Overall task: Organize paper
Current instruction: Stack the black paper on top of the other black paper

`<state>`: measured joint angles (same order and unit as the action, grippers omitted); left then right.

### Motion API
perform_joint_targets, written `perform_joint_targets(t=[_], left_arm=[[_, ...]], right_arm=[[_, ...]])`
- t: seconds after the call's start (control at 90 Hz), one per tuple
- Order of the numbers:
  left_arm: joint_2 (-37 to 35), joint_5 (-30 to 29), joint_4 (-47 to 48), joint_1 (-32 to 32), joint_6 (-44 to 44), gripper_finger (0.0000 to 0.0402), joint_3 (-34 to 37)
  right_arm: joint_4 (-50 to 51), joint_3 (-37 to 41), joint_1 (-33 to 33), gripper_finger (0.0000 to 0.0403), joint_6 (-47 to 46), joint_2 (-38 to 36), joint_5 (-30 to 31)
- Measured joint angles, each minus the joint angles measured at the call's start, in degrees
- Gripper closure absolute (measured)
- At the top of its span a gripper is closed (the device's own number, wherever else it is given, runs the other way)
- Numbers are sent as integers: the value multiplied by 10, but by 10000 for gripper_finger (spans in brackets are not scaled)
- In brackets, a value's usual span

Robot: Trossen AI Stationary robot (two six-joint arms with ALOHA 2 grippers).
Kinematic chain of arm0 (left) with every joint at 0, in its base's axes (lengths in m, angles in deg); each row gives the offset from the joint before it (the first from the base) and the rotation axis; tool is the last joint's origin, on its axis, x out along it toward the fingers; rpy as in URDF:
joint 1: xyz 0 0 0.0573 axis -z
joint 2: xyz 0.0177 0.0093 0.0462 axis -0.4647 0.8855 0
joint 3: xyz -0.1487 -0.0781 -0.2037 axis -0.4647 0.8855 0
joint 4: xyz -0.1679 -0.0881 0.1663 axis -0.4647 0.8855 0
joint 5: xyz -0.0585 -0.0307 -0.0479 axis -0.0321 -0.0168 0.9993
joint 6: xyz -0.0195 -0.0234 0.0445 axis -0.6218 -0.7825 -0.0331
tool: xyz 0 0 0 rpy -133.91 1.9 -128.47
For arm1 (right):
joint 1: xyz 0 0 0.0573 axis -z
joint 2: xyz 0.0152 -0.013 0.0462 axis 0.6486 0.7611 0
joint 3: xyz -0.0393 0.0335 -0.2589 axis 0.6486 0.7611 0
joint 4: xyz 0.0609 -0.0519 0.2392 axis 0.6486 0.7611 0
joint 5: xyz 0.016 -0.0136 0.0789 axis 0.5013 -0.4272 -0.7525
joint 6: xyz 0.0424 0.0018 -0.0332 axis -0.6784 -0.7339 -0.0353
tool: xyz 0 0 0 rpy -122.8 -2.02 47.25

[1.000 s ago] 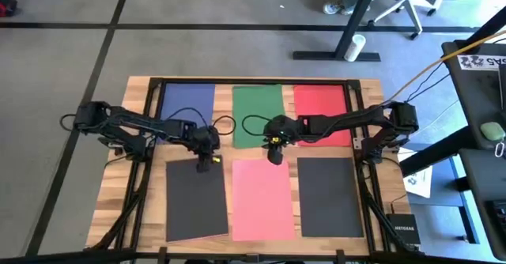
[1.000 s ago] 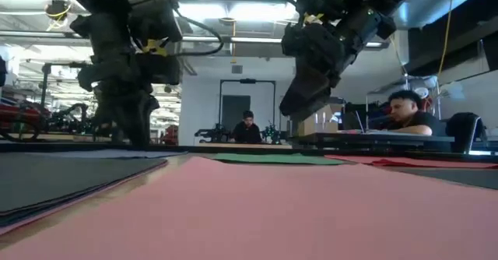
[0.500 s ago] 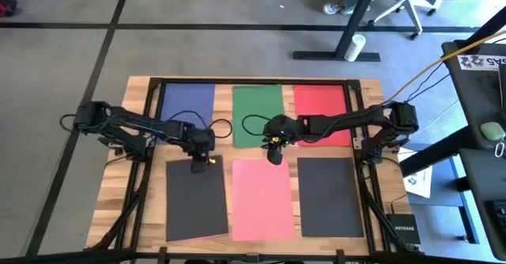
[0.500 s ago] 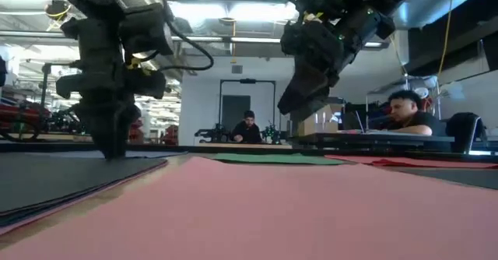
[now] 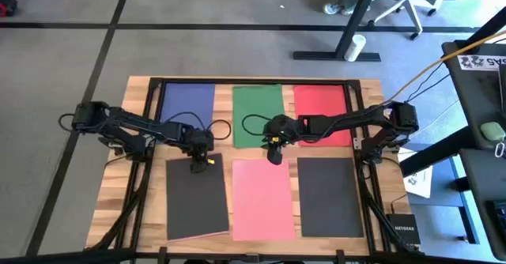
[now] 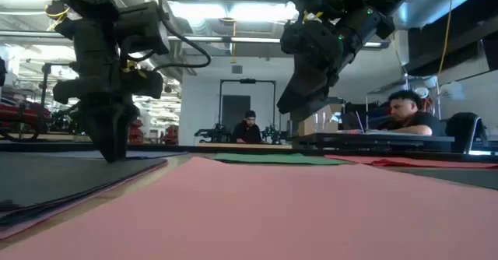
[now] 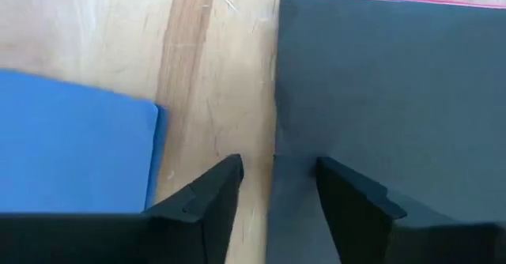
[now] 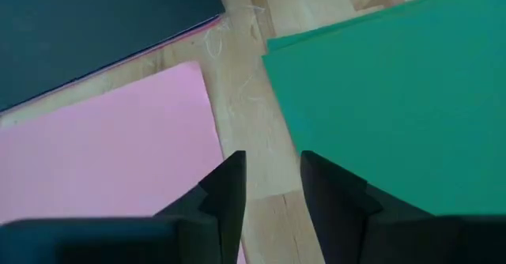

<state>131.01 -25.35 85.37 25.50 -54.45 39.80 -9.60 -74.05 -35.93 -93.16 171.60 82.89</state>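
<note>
Movement in the last second brought my left gripper (image 5: 198, 161), fingers narrowly apart and empty, back to the far edge of the left dark grey paper sheet (image 5: 196, 201), which lay slightly askew, showing pink beneath, so I judged straightening came next.

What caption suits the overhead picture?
Two arms hover their tools, left tool and right tool, over six coloured paper sheets.

Table: wooden top (image 5: 115, 186), pale planks, dark frame.
Far row: blue sheet (image 5: 188, 103), green sheet (image 5: 258, 114), red sheet (image 5: 320, 106).
Near row: dark grey sheet (image 5: 195, 201), salmon pink sheet (image 5: 263, 199), second dark grey sheet (image 5: 329, 196).
</note>
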Motion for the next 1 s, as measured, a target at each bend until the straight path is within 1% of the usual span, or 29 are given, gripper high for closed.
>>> perform_joint_targets(t=[0.167, 0.311, 0.667, 0.822, 1.0], left_arm=[[1, 10, 3, 3, 1, 308, -7], [1, 21, 9, 3, 2, 333, -8], [1, 24, 17, 3, -9, 364, -8], [1, 24, 18, 3, -12, 384, -9], [2, 27, 47, 3, -13, 401, -33]], right_arm=[[0, 0, 0, 290, 0, 0, 0], [0, 0, 0, 290, 0, 0, 0], [0, 0, 0, 290, 0, 0, 0], [0, 0, 0, 290, 0, 0, 0], [0, 0, 0, 290, 0, 0, 0]])
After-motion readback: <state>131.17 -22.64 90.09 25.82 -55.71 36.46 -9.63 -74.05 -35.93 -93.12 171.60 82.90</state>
